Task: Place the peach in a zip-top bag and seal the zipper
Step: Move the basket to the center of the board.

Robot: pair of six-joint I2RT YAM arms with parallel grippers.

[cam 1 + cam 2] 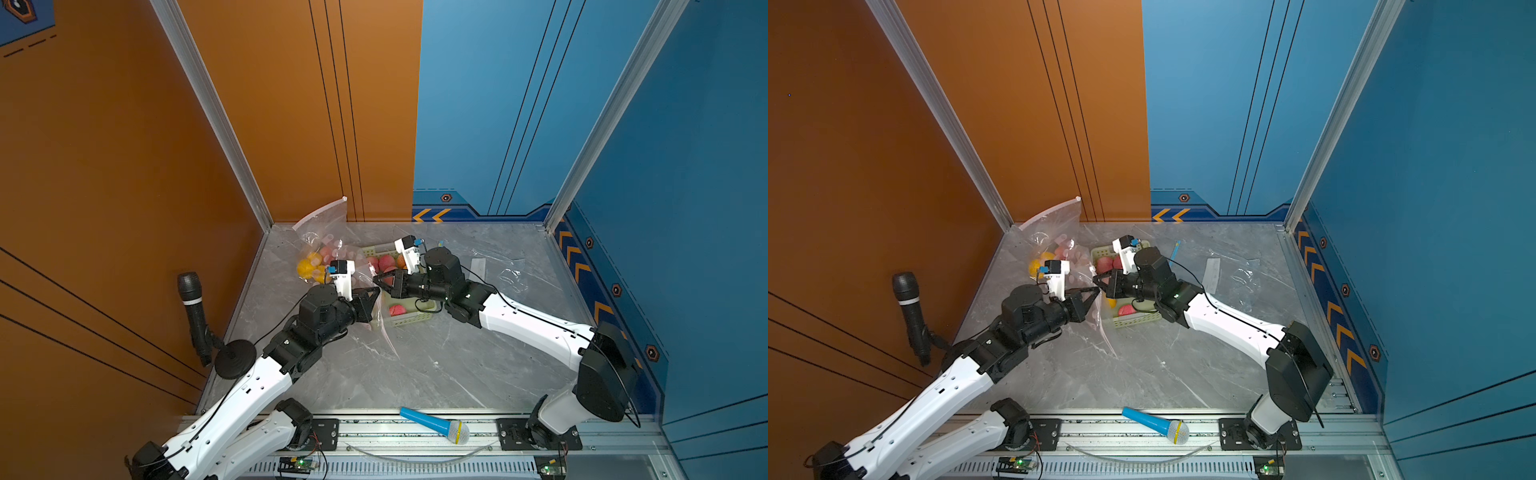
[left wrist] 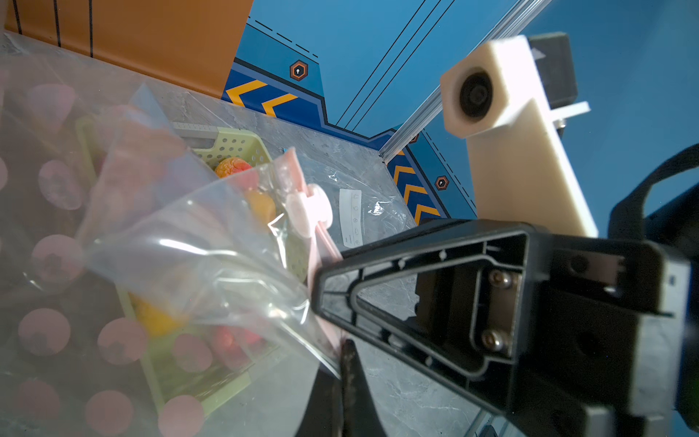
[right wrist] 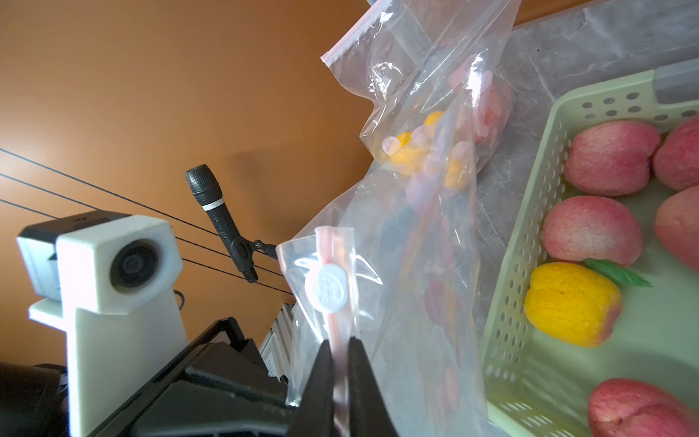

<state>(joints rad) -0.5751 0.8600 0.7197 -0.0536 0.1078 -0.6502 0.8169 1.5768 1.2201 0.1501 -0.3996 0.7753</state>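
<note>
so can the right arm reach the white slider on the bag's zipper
Probably yes: the right gripper is shut on the zipper strip just short of the slider, with nothing between them.

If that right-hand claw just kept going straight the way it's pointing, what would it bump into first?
The right gripper is pinched on the pink zipper strip, pointing along it. Straight on, it would likely meet the round white slider first; depth beyond that is unclear.
</note>
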